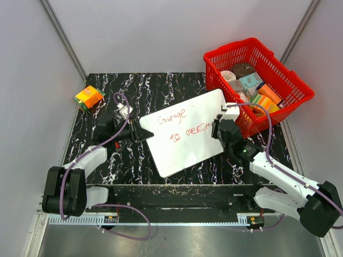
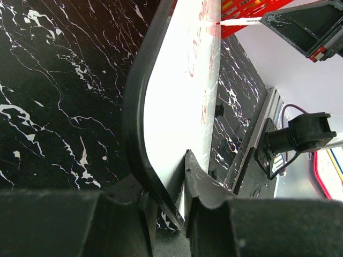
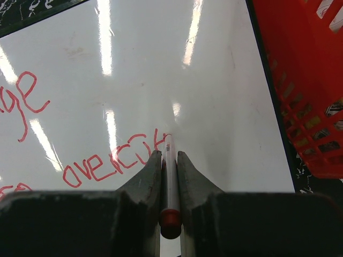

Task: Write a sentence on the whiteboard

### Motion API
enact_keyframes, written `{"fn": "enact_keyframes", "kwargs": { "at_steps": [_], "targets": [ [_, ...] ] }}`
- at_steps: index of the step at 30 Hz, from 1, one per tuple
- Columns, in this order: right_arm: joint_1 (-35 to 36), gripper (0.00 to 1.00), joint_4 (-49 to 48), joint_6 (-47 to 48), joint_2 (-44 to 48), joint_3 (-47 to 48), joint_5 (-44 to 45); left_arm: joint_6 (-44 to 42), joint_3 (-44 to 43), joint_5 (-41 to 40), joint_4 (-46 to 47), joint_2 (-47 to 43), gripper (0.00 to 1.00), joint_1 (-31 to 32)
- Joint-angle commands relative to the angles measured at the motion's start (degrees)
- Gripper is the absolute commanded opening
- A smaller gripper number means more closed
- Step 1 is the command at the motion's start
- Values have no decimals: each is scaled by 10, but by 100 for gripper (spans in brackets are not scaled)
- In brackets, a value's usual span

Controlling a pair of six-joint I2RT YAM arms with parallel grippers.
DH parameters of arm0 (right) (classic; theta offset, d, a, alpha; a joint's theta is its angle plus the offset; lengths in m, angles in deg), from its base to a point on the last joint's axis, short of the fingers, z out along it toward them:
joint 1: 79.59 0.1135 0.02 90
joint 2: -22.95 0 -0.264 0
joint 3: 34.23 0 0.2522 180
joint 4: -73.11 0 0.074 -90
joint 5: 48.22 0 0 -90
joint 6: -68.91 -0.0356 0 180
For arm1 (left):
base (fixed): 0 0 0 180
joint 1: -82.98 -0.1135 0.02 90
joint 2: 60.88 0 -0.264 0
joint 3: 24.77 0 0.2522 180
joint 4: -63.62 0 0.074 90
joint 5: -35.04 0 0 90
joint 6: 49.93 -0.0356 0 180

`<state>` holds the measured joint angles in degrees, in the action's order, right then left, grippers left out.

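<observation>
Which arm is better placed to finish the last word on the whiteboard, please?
The right: the right gripper holds the marker with its tip at the end of the sentence, while the left gripper is clamped on the edge of the whiteboard.

Held the whiteboard (image 2: 177, 96) edge-on, clamped at its near rim in the left gripper (image 2: 167, 184). Showed the sentence (image 2: 194, 64) as red strokes on its white face. Had the red basket (image 2: 252, 8) past its far end.
</observation>
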<state>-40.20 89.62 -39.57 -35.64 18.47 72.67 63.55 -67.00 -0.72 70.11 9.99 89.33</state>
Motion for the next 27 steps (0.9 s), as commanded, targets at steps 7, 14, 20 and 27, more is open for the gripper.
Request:
{"fn": "enact_keyframes", "kwargs": {
  "at_steps": [7,14,20,27],
  "targets": [
    [-6,0,12,-16,10,-13,4,-137,18,-103,-4,-8,0,10],
    [-7,0,27,-25,21,-26,-8,-136,18,-105,-4,-9,0,10],
    [-6,0,38,-31,30,-38,-20,-136,18,-106,-4,-11,0,10],
    [-6,0,43,-31,51,-30,-17,-132,17,-111,-4,-13,0,10]
  ]
}}
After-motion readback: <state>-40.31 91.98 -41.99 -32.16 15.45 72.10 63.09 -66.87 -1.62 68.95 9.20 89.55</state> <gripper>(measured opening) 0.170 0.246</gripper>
